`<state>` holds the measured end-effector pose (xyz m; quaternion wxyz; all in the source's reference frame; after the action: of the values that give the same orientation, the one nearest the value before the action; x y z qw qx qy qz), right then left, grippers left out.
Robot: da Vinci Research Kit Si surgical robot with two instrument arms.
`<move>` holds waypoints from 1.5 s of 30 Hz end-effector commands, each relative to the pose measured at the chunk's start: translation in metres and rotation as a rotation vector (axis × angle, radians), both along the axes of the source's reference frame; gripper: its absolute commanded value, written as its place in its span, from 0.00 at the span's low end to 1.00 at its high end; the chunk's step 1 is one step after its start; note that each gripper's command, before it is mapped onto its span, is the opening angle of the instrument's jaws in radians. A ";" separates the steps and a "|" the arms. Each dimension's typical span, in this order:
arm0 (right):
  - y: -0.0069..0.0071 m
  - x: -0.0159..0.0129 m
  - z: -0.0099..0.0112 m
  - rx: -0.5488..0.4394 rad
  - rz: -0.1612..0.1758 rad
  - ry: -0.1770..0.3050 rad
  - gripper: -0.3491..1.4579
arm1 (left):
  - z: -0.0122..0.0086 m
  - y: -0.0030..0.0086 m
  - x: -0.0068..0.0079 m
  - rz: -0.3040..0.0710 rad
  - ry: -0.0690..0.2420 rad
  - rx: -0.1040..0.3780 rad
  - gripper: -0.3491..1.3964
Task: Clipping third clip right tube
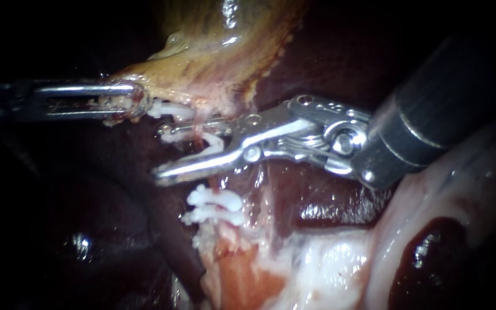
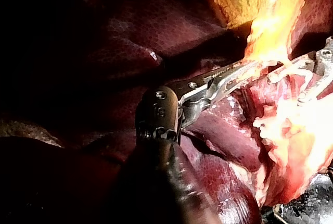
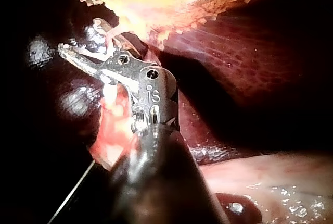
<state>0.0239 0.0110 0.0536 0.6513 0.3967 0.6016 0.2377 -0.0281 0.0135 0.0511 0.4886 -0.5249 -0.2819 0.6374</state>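
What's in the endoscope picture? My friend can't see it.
My right instrument holds an open white clip in wide-apart jaws, with a thin pink tube between them. My left instrument grips the edge of the yellow gallbladder. Other white clips sit nearby, one above and two below.

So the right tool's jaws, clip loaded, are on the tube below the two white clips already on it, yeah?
No. The right tool sits above the two white clips, on the gallbladder side, not below them. Its jaws do carry a clip. The endoscope view shows it.
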 end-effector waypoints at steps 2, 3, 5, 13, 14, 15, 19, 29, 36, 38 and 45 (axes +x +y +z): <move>0.0002 -0.0002 -0.0007 0.007 0.006 0.011 0.46 | 0.0000 0.0000 0.0000 0.001 -0.001 0.000 0.00; 0.0003 -0.0003 -0.0010 0.009 0.007 0.015 0.46 | 0.0000 0.0000 0.0000 0.001 -0.001 0.000 0.00; 0.0004 -0.0004 -0.0014 0.011 0.006 0.015 0.46 | 0.0000 0.0000 0.0000 0.001 -0.001 0.000 0.00; 0.0007 -0.0009 -0.0016 0.014 0.006 0.016 0.42 | 0.0000 0.0000 0.0001 0.001 -0.001 0.000 0.00; 0.0008 -0.0009 -0.0016 0.020 0.006 0.014 0.42 | 0.0000 0.0000 0.0001 0.001 -0.001 0.000 0.00; 0.0008 -0.0010 -0.0017 0.026 0.006 0.013 0.41 | 0.0000 0.0000 0.0001 0.001 -0.001 0.000 0.00; 0.0007 -0.0011 -0.0016 0.060 0.004 0.005 0.38 | 0.0000 0.0000 0.0001 0.001 -0.001 0.000 0.00; 0.0009 -0.0017 -0.0013 0.083 0.002 -0.001 0.22 | 0.0000 0.0000 0.0001 0.001 -0.001 0.000 0.00; 0.0010 -0.0022 -0.0012 0.078 -0.006 -0.016 0.06 | 0.0000 0.0000 0.0001 0.001 -0.001 0.000 0.00; 0.0010 -0.0023 -0.0013 0.090 -0.007 -0.018 0.00 | 0.0000 0.0000 0.0001 0.001 -0.001 0.000 0.00; 0.0012 -0.0025 -0.0015 0.092 -0.018 -0.039 0.00 | 0.0000 0.0000 0.0001 0.001 -0.001 0.000 0.00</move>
<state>0.0214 0.0123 0.0520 0.6459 0.4280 0.5731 0.2668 -0.0280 0.0135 0.0512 0.4880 -0.5250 -0.2825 0.6375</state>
